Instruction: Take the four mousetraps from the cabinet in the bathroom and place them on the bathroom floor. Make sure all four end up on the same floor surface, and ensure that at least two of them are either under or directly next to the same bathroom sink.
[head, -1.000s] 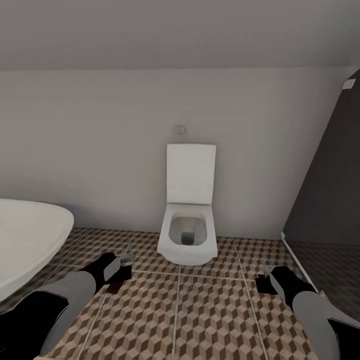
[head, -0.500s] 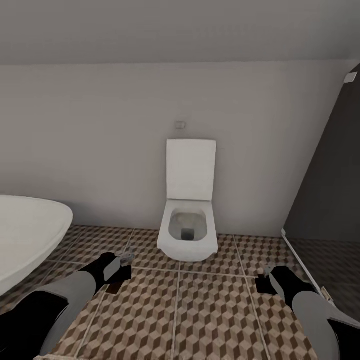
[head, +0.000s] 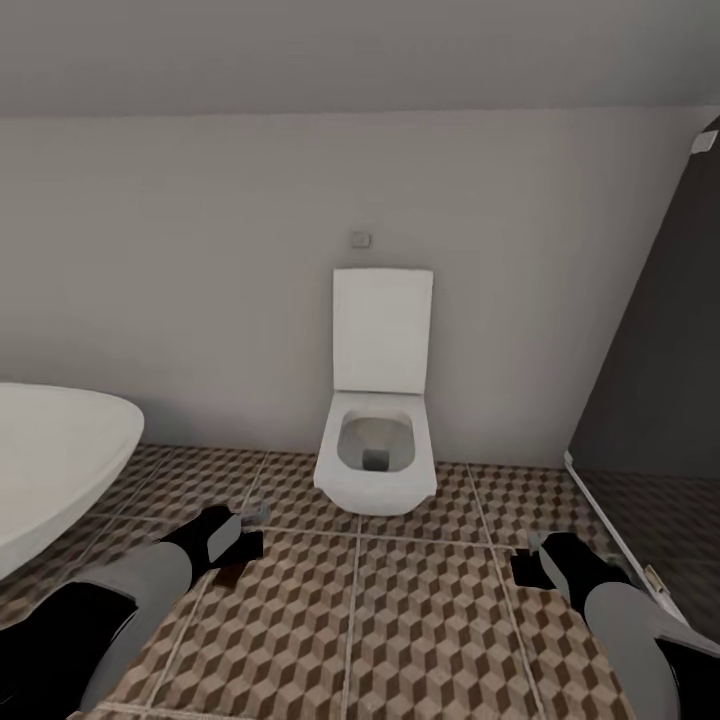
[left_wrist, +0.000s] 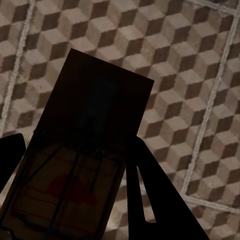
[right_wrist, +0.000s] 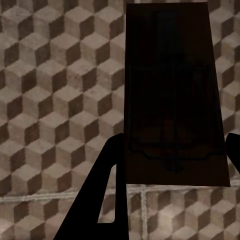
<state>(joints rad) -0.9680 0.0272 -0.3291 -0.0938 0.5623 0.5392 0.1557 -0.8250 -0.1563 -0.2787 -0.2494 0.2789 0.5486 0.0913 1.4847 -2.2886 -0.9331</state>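
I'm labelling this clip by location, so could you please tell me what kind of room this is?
A bathroom, most likely: a white wall-hung toilet with its lid up, the rim of a white bathtub, and cube-patterned floor tiles.

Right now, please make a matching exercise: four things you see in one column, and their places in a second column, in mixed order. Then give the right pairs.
Things:
1. toilet
2. bathtub
3. left trap
4. dark panel

Places:
A. far left of the head view
B. held in the left gripper, above the floor
C. against the back wall, middle
D. right side of the head view

Pairs: 1-C, 2-A, 3-B, 4-D
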